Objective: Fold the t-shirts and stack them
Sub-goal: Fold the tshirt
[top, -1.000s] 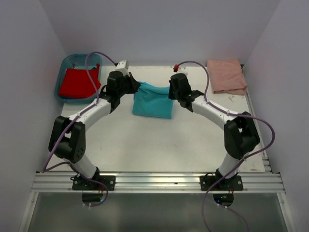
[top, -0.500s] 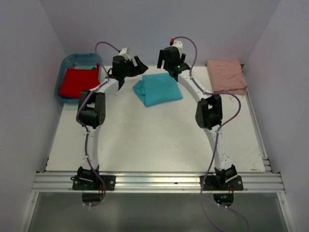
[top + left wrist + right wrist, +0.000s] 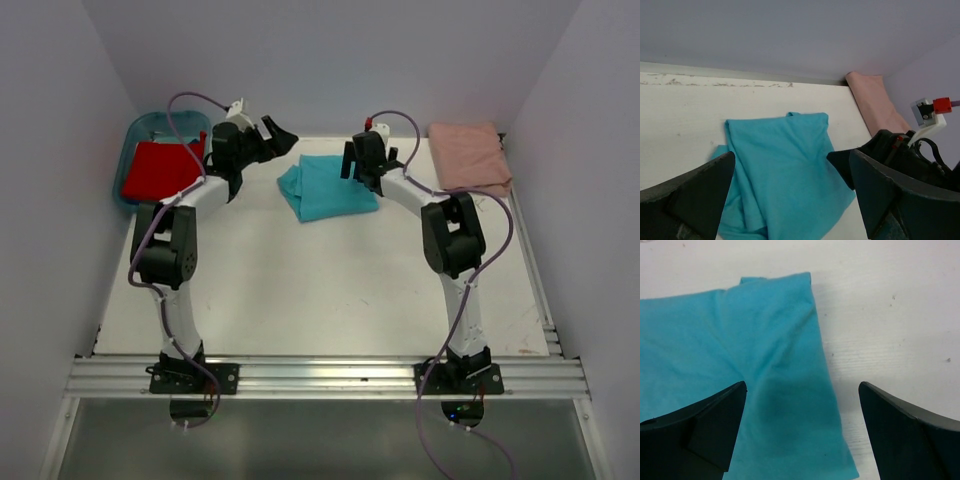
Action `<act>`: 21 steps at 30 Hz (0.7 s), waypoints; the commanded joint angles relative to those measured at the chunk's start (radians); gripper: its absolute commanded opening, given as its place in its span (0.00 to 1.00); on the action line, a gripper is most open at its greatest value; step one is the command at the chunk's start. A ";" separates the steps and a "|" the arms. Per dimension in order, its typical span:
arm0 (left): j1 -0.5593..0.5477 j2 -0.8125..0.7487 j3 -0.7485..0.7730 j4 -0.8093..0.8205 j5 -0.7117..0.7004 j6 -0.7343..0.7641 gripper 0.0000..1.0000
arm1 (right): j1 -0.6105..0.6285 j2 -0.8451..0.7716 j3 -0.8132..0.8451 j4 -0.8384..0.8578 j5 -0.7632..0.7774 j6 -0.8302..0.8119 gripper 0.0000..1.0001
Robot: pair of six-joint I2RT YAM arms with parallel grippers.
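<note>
Released: both jaws now wide, turquoise t-shirt (image 3: 330, 190) lying loose between them.

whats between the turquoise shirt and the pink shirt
Between the turquoise shirt and pink shirt sits the right gripper with its arm, over the white table, seen in the top view.

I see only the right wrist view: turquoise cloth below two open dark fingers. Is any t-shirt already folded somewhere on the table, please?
Observer: Yes. A pink t-shirt lies folded at the far right corner of the table.
Operator: Thank you. Does the left end effector hold the turquoise t-shirt?
Observer: No. The left end effector is open and empty. It is off the far left side of the turquoise t-shirt and does not touch it.
</note>
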 commanded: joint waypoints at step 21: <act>-0.078 -0.136 -0.359 0.059 0.003 0.039 0.92 | -0.004 0.005 -0.073 0.170 -0.453 0.054 0.00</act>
